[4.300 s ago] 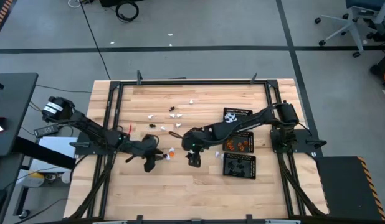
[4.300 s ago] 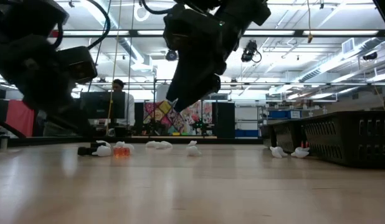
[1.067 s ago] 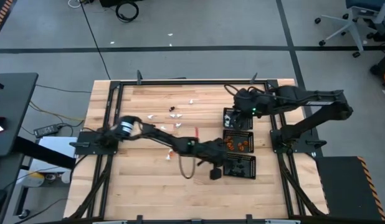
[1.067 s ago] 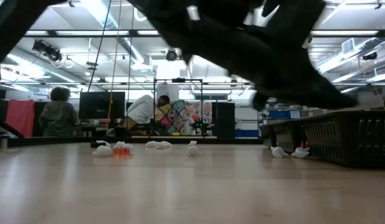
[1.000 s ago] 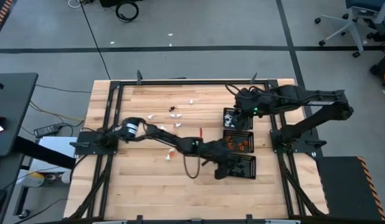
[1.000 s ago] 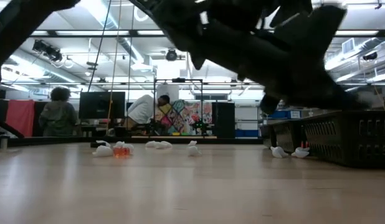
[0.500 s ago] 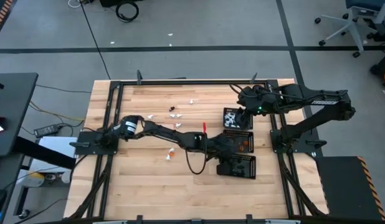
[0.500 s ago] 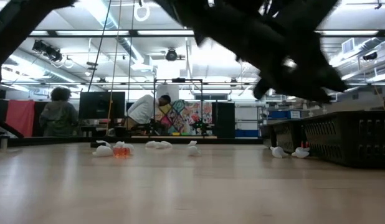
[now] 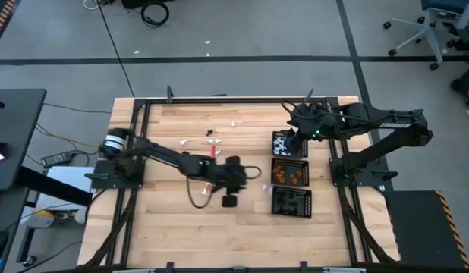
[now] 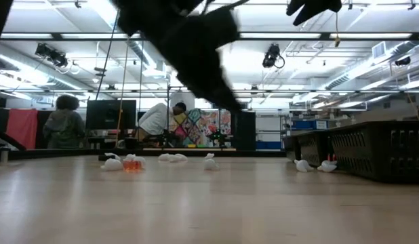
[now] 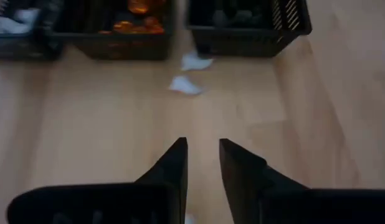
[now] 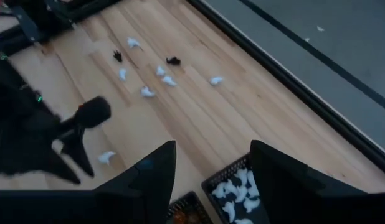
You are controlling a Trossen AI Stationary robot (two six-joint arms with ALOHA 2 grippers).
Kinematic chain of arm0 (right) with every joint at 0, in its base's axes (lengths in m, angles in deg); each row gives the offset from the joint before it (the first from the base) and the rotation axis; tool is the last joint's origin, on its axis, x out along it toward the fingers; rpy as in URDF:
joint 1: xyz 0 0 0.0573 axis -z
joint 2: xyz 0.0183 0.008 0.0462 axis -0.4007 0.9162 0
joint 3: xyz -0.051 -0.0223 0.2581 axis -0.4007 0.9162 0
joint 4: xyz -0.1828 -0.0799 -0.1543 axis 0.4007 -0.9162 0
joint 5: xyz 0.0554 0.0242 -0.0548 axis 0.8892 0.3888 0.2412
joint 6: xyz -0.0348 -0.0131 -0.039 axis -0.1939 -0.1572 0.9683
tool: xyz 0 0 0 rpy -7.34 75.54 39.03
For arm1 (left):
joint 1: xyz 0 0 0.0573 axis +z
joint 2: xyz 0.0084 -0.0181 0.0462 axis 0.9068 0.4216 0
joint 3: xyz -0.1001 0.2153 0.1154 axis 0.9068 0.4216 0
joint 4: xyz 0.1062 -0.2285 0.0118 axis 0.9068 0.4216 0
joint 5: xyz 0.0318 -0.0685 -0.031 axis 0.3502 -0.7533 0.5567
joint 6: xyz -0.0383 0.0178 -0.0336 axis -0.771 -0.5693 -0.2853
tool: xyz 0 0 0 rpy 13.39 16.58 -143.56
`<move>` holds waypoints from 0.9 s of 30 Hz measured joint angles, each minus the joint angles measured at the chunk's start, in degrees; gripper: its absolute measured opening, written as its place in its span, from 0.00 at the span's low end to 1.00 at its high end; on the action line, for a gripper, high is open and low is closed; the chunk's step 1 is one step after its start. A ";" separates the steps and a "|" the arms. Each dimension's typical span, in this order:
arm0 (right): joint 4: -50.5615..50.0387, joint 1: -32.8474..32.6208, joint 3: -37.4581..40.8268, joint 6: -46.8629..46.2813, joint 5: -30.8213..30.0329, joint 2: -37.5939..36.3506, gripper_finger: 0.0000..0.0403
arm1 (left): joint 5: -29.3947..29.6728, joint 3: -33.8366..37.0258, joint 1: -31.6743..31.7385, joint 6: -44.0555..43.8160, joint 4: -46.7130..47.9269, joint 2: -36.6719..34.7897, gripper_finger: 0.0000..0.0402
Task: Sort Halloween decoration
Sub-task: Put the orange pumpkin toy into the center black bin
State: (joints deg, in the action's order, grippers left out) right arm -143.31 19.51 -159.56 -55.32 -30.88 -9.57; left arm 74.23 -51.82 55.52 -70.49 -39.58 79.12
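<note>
The Halloween decoration is tiny trinkets. Several white ones (image 9: 212,141) and a few black ones (image 12: 173,61) lie loose on the far middle of the wooden table. Two white ones (image 11: 185,84) lie just left of the trays, and an orange one (image 10: 132,163) lies with the loose ones. My left gripper (image 9: 229,201) hovers over bare wood in the middle of the table, slightly open, with nothing between its fingers (image 11: 174,163). My right gripper (image 12: 211,168) hangs open and empty above the tray of white trinkets (image 9: 289,144).
Three square black mesh trays stand in a column at the right: white pieces in the far one (image 12: 235,198), orange in the middle one (image 9: 290,174), black in the near one (image 9: 291,202). A black frame (image 9: 219,99) rims the table. People stand in the room behind.
My left gripper has drawn back from over the near tray toward the table's left, rising a little, and now hangs over the bare middle of the table.
</note>
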 joint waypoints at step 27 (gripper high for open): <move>12.18 -1.43 0.02 -3.04 2.26 11.07 0.52 | 3.53 26.69 -4.37 -6.77 3.77 -15.20 0.44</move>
State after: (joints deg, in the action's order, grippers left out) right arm -131.13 18.08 -159.54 -58.36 -28.62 1.49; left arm 77.76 -25.12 51.15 -77.26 -35.81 63.92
